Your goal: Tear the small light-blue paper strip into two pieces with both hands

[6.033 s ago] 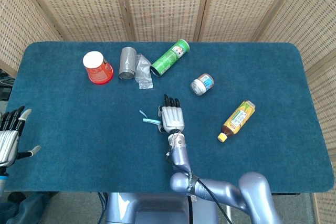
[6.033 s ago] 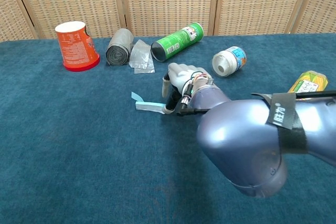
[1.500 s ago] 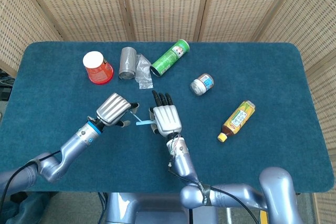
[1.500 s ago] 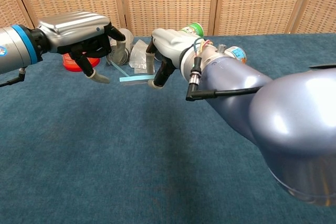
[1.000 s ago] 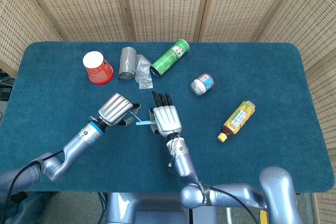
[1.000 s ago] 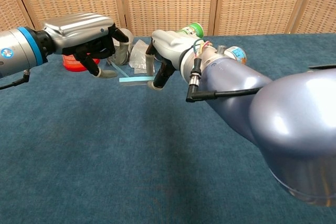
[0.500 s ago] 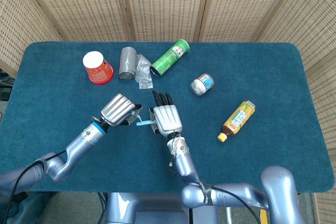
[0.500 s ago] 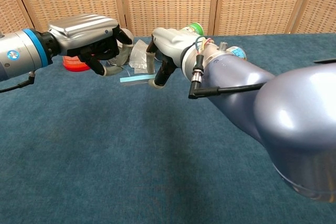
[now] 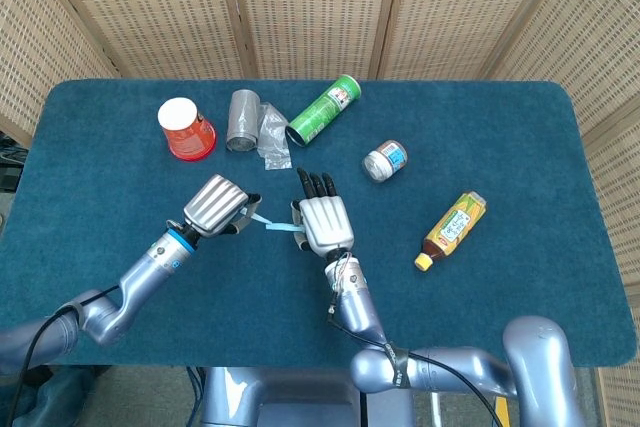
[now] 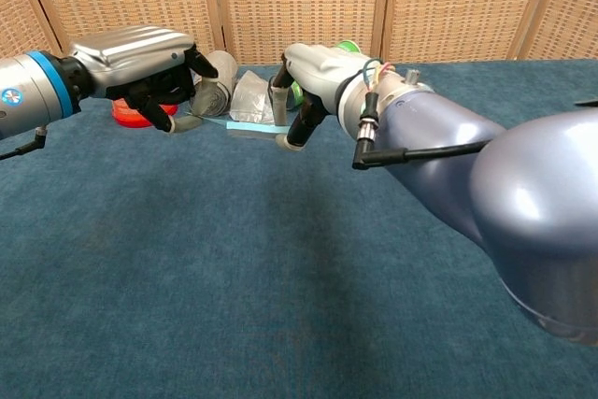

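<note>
Left hand: the left hand (image 9: 216, 203) is raised above the table, fingers curled down, pinching the left end of the paper strip (image 9: 281, 227); in the chest view its fingertips (image 10: 166, 123) hide the exact contact.
Right hand: the right hand (image 9: 325, 224) is also raised, back facing up in the head view, thumb and a finger closed on the right end of the strip; the grip itself shows only from the chest view (image 10: 301, 128).
Strip: light blue, stretched between the two hands, clear of the table, near its middle; whether it is torn cannot be told.
Hidden: the right arm's grey shell fills the near right of the chest view and covers the table there.
Bag roll: a grey roll (image 9: 242, 119) with a loose plastic sheet (image 9: 273, 136), far of the hands, partly behind them in the chest view.
Cup: red, white base up (image 9: 185, 128), far left; mostly hidden behind the left hand in the chest view.
Tube: a green can (image 9: 323, 109) lying on its side; its print is too small to read.
Jar: a small jar (image 9: 384, 160) on its side, blue label unreadable.
Bottle: a yellow-capped bottle (image 9: 452, 228) lying to the right, label writing not legible.
Table: blue cloth (image 9: 520, 147), wicker screens behind.
</note>
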Robot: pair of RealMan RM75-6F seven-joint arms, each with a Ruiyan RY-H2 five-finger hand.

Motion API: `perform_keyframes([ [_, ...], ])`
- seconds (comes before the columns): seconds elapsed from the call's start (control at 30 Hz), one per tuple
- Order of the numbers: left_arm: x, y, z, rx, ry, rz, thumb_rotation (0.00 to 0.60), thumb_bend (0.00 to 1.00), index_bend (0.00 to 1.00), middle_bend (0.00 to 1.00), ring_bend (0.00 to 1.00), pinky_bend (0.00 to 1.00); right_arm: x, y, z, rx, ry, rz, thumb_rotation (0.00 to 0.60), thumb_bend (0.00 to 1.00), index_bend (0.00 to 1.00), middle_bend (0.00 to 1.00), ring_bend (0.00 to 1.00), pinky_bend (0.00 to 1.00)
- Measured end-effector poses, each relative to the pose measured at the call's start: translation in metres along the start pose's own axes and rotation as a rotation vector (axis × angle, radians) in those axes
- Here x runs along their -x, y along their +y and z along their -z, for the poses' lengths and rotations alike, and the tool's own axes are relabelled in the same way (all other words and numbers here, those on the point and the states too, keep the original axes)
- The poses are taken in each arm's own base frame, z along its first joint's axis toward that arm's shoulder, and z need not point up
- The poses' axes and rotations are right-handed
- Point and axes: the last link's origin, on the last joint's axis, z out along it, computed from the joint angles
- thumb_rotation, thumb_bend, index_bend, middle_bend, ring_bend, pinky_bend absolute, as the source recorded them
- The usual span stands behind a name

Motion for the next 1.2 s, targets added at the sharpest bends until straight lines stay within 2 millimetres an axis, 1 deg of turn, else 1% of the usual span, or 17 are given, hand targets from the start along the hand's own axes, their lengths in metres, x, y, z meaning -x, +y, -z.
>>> perform_keyframes([
  [0.2,0.002,-0.026,0.011,-0.057,-0.007,0.008,0.600,0.56,0.81,0.94,0.87,0.87,0.001,0.012,-0.003,0.022,0.000,0.008,0.600,0.65,0.63,0.00,0.00,0.00],
  [0.4,0.002,-0.056,0.031,-0.115,-0.004,0.015,0.600,0.56,0.81,0.94,0.87,0.87,0.007,0.025,-0.005,0.046,-0.014,0.016,0.600,0.65,0.63,0.00,0.00,0.00],
  [0.57,0.001,-0.079,0.047,-0.161,0.000,0.013,0.600,0.56,0.81,0.94,0.87,0.87,0.011,0.029,-0.006,0.054,-0.022,0.014,0.600,0.65,0.63,0.00,0.00,0.00],
  [0.6,0.001,-0.082,0.049,-0.167,0.001,0.011,0.600,0.55,0.81,0.94,0.87,0.87,0.012,0.030,-0.005,0.054,-0.024,0.016,0.600,0.65,0.63,0.00,0.00,0.00],
  [0.67,0.000,-0.090,0.055,-0.182,0.000,0.000,0.600,0.49,0.80,0.91,0.86,0.87,0.014,0.031,-0.004,0.056,-0.028,0.021,0.600,0.65,0.63,0.00,0.00,0.00],
  [0.73,0.001,-0.098,0.063,-0.197,-0.010,-0.009,0.600,0.35,0.71,0.79,0.79,0.86,0.016,0.033,-0.004,0.060,-0.033,0.020,0.600,0.64,0.63,0.00,0.00,0.00],
  [0.77,0.002,-0.101,0.067,-0.204,-0.015,-0.012,0.600,0.33,0.68,0.74,0.75,0.85,0.016,0.034,-0.003,0.062,-0.036,0.015,0.600,0.64,0.63,0.00,0.00,0.00],
  [0.8,0.002,-0.103,0.070,-0.210,-0.021,-0.016,0.600,0.24,0.57,0.60,0.63,0.80,0.017,0.034,-0.003,0.064,-0.038,0.011,0.600,0.62,0.62,0.00,0.00,0.00],
  [0.83,0.002,-0.106,0.074,-0.221,-0.027,-0.020,0.600,0.17,0.47,0.45,0.51,0.71,0.017,0.035,-0.003,0.064,-0.039,0.007,0.600,0.56,0.58,0.00,0.00,0.00],
  [0.87,0.002,-0.107,0.076,-0.226,-0.030,-0.022,0.600,0.12,0.42,0.36,0.43,0.65,0.017,0.035,-0.002,0.064,-0.041,0.003,0.600,0.50,0.54,0.00,0.00,0.00],
  [0.9,0.002,-0.108,0.078,-0.231,-0.031,-0.023,0.600,0.06,0.37,0.26,0.34,0.55,0.017,0.035,-0.002,0.062,-0.042,-0.003,0.600,0.44,0.49,0.00,0.00,0.00],
  [0.93,0.002,-0.109,0.081,-0.238,-0.032,-0.022,0.600,0.02,0.34,0.18,0.27,0.47,0.016,0.035,-0.001,0.061,-0.043,-0.007,0.600,0.35,0.41,0.00,0.00,0.00],
  [0.97,0.001,-0.109,0.082,-0.242,-0.030,-0.020,0.600,0.01,0.32,0.14,0.23,0.42,0.016,0.034,0.000,0.058,-0.044,-0.012,0.600,0.26,0.34,0.00,0.00,0.00],
  [1.0,0.000,-0.110,0.084,-0.245,-0.027,-0.017,0.600,0.00,0.29,0.08,0.17,0.37,0.015,0.034,0.000,0.056,-0.045,-0.015,0.600,0.21,0.29,0.00,0.00,0.00],
  [1.07,-0.003,-0.111,0.090,-0.258,-0.019,-0.009,0.600,0.00,0.25,0.02,0.09,0.29,0.012,0.034,0.003,0.048,-0.044,-0.028,0.600,0.09,0.19,0.00,0.00,0.00],
  [1.13,-0.006,-0.111,0.096,-0.271,-0.011,-0.001,0.600,0.00,0.20,0.00,0.03,0.23,0.009,0.033,0.005,0.041,-0.041,-0.040,0.600,0.02,0.14,0.00,0.00,0.00],
  [1.2,-0.010,-0.111,0.101,-0.282,-0.003,0.007,0.600,0.00,0.18,0.00,0.01,0.20,0.003,0.035,0.009,0.032,-0.031,-0.049,0.600,0.00,0.12,0.00,0.00,0.00],
])
